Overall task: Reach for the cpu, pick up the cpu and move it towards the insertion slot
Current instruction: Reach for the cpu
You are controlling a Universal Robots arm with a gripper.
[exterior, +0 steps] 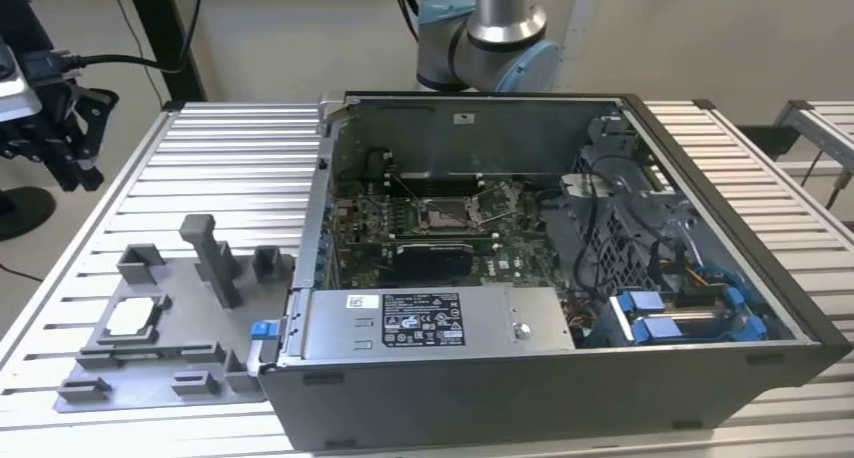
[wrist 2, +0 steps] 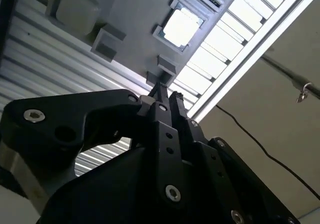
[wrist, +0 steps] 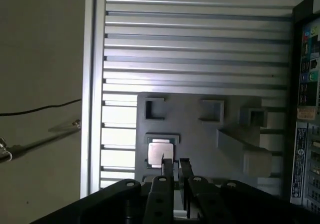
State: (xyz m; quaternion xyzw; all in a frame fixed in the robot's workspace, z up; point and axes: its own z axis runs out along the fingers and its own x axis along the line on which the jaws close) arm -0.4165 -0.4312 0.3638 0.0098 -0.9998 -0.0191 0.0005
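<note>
The cpu (exterior: 130,318), a small silvery square plate, lies in a recess of the grey fixture plate (exterior: 160,378) at the exterior view's left. Both wrist views show the cpu (wrist 2: 181,27) (wrist: 160,151) from above, beyond the fingertips. My black gripper (exterior: 74,168) hangs high over the table's left edge in the exterior view, well apart from the cpu. Its thin fingers (wrist 2: 161,96) stand close together with nothing between them, so my gripper (wrist 2: 167,93) (wrist: 175,165) looks shut. The insertion slot (exterior: 445,214), silver-framed on green board, sits inside the open computer case (exterior: 534,378).
Grey upright blocks (exterior: 214,258) rise from the fixture plate beside the cpu. The case's wall (exterior: 320,208) stands between the fixture and the slot. A black component (exterior: 430,260) lies in front of the slot. The ribbed aluminium table (exterior: 227,168) ends at the left.
</note>
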